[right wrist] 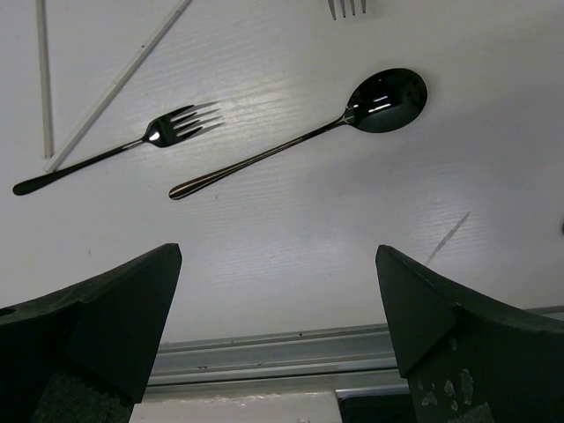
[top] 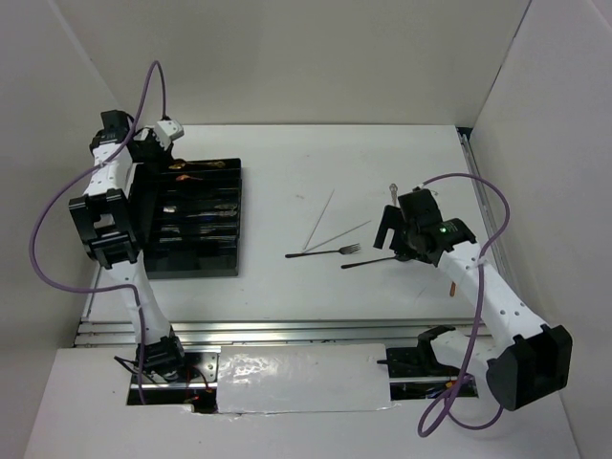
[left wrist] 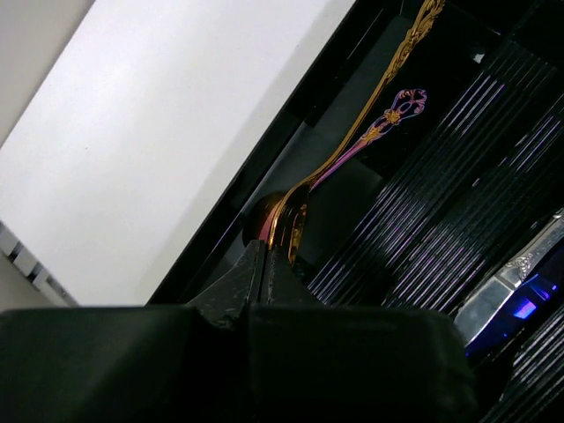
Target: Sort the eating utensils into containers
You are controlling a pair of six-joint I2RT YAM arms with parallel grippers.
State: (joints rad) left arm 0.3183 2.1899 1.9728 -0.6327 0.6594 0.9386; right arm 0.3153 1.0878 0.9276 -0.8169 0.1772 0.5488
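Top external view: shallow black rectangular plastic tray (top: 238,222) of long narrow compartments, set at the left of the white worktop (top: 287,163), with cutlery lying in several compartments. The left hand (top: 158,136) reaches over the tray's far compartment. Unsorted stock lies mid-worktop, well apart from the tray: a slim black fork (top: 325,252), a slim black spoon (top: 368,261) just beside it, and a pair of thin silver chopsticks (top: 323,218) fanned in a V beyond them. The right hand (top: 397,234) hovers at the spoon's bowl end. Left wrist view: the left hand's fingers (left wrist: 256,282) are pressed together, their tips well above the outermost compartment at the bowl of a gold-bowled small spoon (left wrist: 284,225). Whether a thin edge is nipped between them cannot be told. A second, pink-scrolled handle (left wrist: 397,110) lies alongside, so like appears to be kept with like. A silver knife (left wrist: 520,269) lies in a neighbouring compartment. Right wrist view: the right hand's fingers (right wrist: 123,317) are spread wide with nothing between them, framing the black spoon. The spoon lies flat, handle slanting toward the black fork, the two near but apart. The tines of a further fork (right wrist: 348,7) show at the top edge. Judgement: the wide spread suits a descent onto the spoon's thin handle, which offers little height to pinch, so a slip is the likely fault. Four or more pieces remain to be binned.
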